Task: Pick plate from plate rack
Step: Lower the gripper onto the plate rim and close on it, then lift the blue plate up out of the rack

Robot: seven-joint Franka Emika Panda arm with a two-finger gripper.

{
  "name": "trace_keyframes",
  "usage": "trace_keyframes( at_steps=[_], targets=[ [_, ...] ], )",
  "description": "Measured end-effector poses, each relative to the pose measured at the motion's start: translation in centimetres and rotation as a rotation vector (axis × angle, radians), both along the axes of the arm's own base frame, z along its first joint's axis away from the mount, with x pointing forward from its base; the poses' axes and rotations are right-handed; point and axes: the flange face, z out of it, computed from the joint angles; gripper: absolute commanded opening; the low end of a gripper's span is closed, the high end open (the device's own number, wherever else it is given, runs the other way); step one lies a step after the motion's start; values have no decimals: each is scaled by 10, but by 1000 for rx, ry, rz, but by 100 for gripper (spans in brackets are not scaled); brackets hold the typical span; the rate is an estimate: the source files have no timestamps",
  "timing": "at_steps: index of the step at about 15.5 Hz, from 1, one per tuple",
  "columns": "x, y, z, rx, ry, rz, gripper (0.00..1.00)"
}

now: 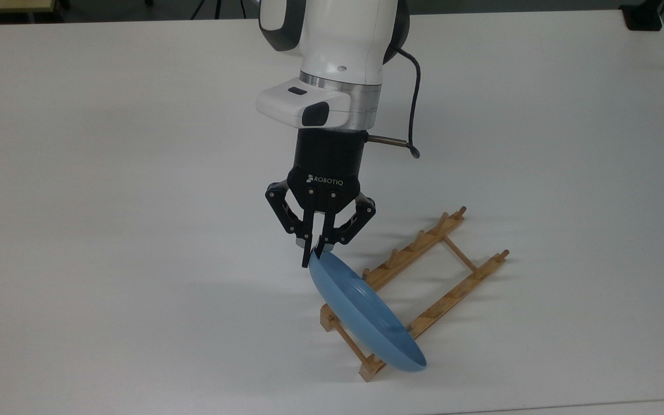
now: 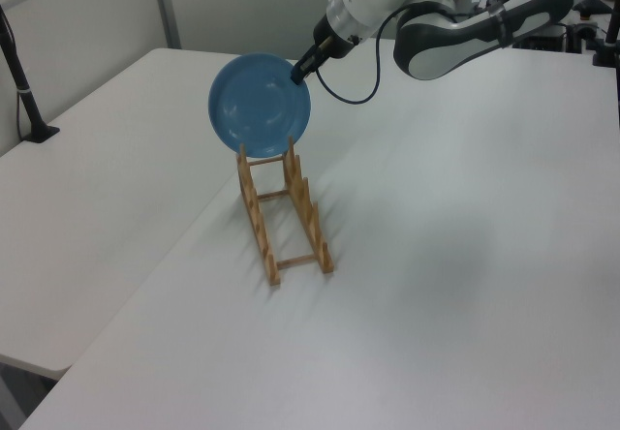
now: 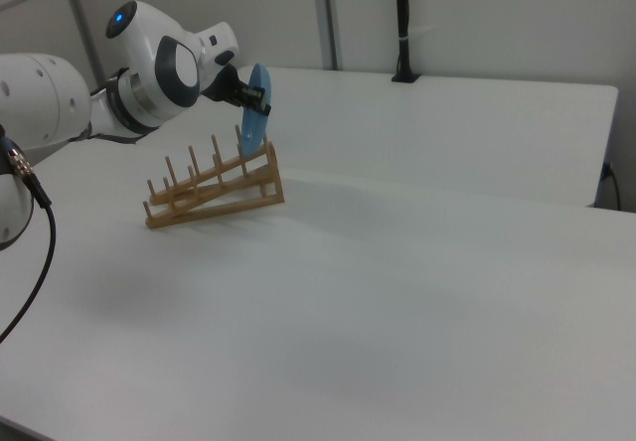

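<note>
Stretching across the scene, a white surface [image 1: 107,173] carries a light-brown wooden plate rack [image 1: 424,288] – ladder-like, two pegged rails joined by thin crossbars. A white robot arm [image 1: 332,52] reaches down over it. Its black gripper [image 1: 313,253] is pinched narrowly on the upper rim of a light-blue plate [image 1: 366,317] – the plate stands tilted on edge at the rack's end, its lower edge among the pegs in the top view.
</note>
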Motion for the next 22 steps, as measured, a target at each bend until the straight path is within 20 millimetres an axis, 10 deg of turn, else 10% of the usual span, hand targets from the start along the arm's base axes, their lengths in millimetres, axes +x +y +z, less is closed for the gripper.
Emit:
trace_keyframes(
  at_steps=[10, 22],
  targets=[
    [-14, -35, 72, 43, -62, -76, 0],
    [-113, -172, 103, 158, 669, 163, 0]
  ],
)
